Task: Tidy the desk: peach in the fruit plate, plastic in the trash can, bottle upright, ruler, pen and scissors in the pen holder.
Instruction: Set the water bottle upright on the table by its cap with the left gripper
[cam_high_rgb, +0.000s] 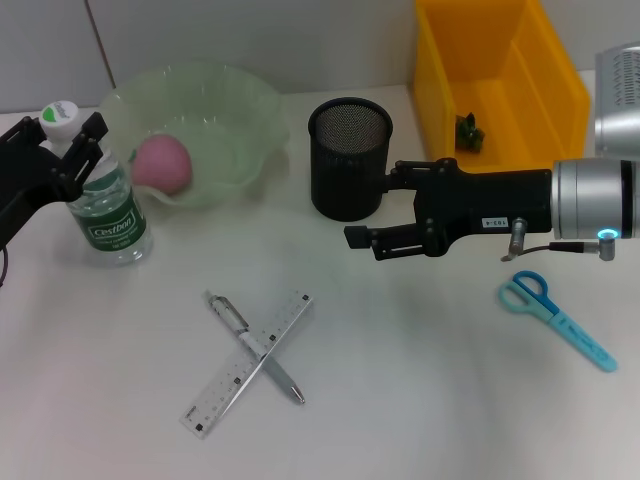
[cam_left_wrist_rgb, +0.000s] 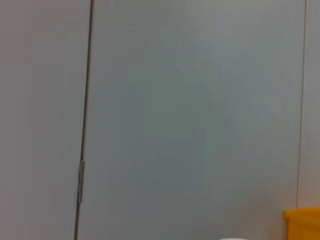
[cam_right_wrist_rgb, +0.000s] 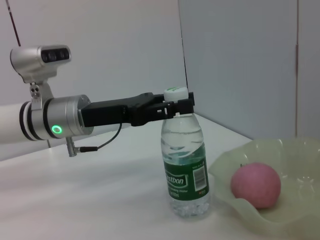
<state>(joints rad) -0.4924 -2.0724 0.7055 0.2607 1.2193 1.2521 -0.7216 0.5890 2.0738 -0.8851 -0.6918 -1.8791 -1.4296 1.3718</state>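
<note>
The bottle (cam_high_rgb: 105, 195) stands upright near the left edge of the desk (cam_high_rgb: 420, 400), with its white and green cap on top. The left end effector (cam_high_rgb: 75, 140) is at the neck of the bottle, just under the cap, and its fingers are pinching the neck from both sides; the right wrist view shows this clearly.

Just beside the bottle, toward the far edge of the desk, is the pale green fruit plate (cam_high_rgb: 230, 110), and the pink peach (cam_high_rgb: 160, 165) lies inside it.

The black mesh pen holder (cam_high_rgb: 349, 158) stands upright in the far middle of the desk. The right end effector (cam_high_rgb: 385, 215) hovers just beside it, on the side of the right edge, and its fingers are spread with nothing between them.

The yellow trash can (cam_high_rgb: 500, 80) is at the far right corner, and a small dark green thing (cam_high_rgb: 468, 132) lies on its bottom.

The ruler (cam_high_rgb: 250, 362) and the pen (cam_high_rgb: 252, 345) lie crossed on each other in the near middle of the desk. The blue scissors (cam_high_rgb: 555, 315) lie flat near the right edge.
</note>
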